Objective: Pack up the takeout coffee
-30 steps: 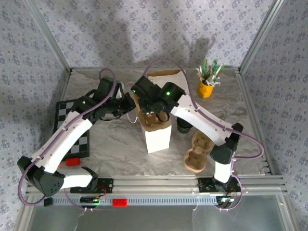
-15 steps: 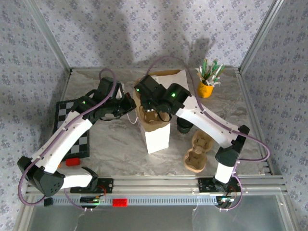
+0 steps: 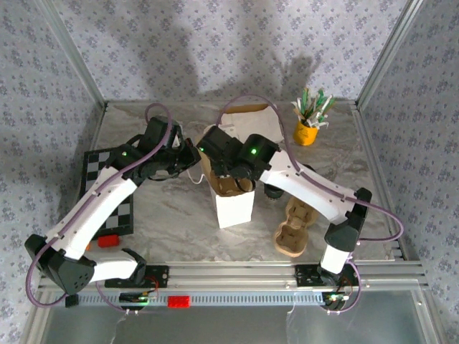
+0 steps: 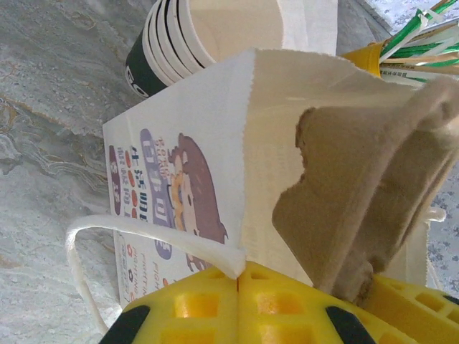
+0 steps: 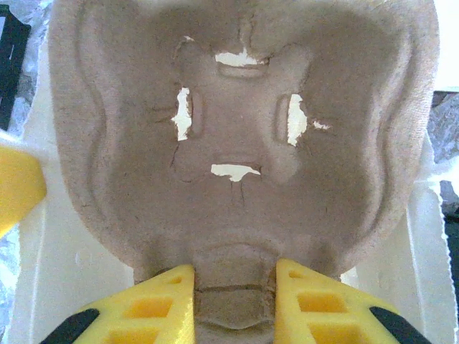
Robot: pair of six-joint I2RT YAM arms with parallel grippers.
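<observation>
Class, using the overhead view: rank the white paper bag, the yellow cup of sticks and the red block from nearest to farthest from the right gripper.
1. White paper bag, table centre, at the right gripper itself.
2. Yellow cup, far right corner.
3. Red block, near left edge.

Your left arm point(image 3: 86, 211) and right arm point(image 3: 308, 188) are white shells with black joints, a green LED point(image 3: 252, 150) glowing near each wrist and a purple cable point(image 3: 247, 95) looping along them, and your jaws are yellow plastic with gridded recesses
</observation>
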